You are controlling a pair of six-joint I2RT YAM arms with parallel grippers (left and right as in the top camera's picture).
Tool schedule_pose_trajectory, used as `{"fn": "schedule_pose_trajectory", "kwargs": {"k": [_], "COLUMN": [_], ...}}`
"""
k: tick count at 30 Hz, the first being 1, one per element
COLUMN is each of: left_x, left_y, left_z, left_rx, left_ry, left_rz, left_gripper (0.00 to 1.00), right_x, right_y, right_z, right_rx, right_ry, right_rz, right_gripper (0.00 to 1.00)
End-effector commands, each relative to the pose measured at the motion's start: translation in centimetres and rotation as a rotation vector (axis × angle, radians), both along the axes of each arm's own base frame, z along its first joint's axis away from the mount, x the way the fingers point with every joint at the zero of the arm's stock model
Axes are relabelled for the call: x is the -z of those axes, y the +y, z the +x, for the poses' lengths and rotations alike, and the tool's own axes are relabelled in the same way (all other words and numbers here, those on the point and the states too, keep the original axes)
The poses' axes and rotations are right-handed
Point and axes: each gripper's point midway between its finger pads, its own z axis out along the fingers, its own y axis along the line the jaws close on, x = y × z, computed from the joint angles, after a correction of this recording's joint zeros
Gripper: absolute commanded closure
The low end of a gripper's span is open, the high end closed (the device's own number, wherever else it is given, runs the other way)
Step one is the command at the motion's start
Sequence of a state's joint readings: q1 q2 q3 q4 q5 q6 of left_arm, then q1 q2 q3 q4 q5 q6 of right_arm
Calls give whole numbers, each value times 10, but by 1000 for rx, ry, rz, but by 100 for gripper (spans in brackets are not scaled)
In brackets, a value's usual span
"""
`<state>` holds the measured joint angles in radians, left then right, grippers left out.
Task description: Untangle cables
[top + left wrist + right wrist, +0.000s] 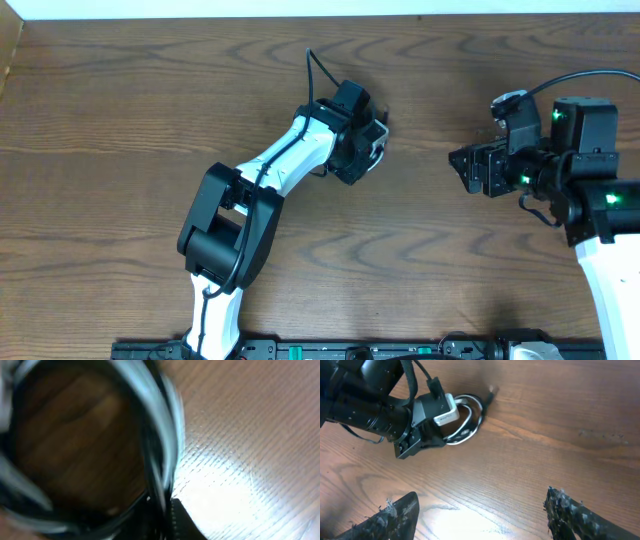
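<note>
Right wrist view, nearest: black two-finger right gripper [482, 497], fingers spread wide, holding nothing. Beyond it, brown wood-grain table [560, 420]. Farther off, black left gripper [437, 435] is pressed against the small coil of thin white and black cables [470, 420], which lies on the table. I cannot tell whether it grips the coil, as its own view is blurred. Risk: lifting now would drag the whole coil as one bundle and tighten the loops, since nothing pins the other end.
</note>
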<state>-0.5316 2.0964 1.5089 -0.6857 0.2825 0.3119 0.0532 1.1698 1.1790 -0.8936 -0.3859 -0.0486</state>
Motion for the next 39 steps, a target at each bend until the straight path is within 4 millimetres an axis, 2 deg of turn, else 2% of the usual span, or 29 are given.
{"fn": "schedule_pose_trajectory", "kwargs": {"k": [1, 5, 8, 13, 15, 18, 21, 27, 33, 39], "left_x": [7, -31, -75, -154, -176, -198, -207, -204, -206, -202], "left_y": [6, 4, -1, -12, -13, -16, -23, -28, -29, -24], "left_z": [-4, 10, 18, 5, -1, -10, -22, -24, -19, -13], "left_rx": [-56, -220, -328, -321, -322, -301, -275, -365, -462, -521], "left_ry": [34, 23, 7, -3, -5, 11, 68, 173, 214, 199], "left_rz": [21, -37, -146, -373, -431, -499, -558, -583, -599, -574], "left_gripper": [92, 93, 92, 93, 93, 93, 92, 92, 93, 92], "right_x": [-6, -9, -14, -14, -10, -5, -4, 1, 22, 43], "right_y": [3, 7, 14, 18, 19, 26, 43, 62, 74, 91], "right_z": [2, 3, 6, 19, 26, 34, 39, 49, 56, 62], "right_rx": [-16, -32, -24, 72, 116, 125, 69, 105, 223, 262], "right_ry": [-17, -26, -26, 24, 58, 91, 111, 167, 285, 377], "right_rz": [1, 21, 82, 194, 233, 284, 346, 420, 462, 497], "right_gripper": [22, 22, 25, 28, 28, 28, 31, 31, 31, 32]}}
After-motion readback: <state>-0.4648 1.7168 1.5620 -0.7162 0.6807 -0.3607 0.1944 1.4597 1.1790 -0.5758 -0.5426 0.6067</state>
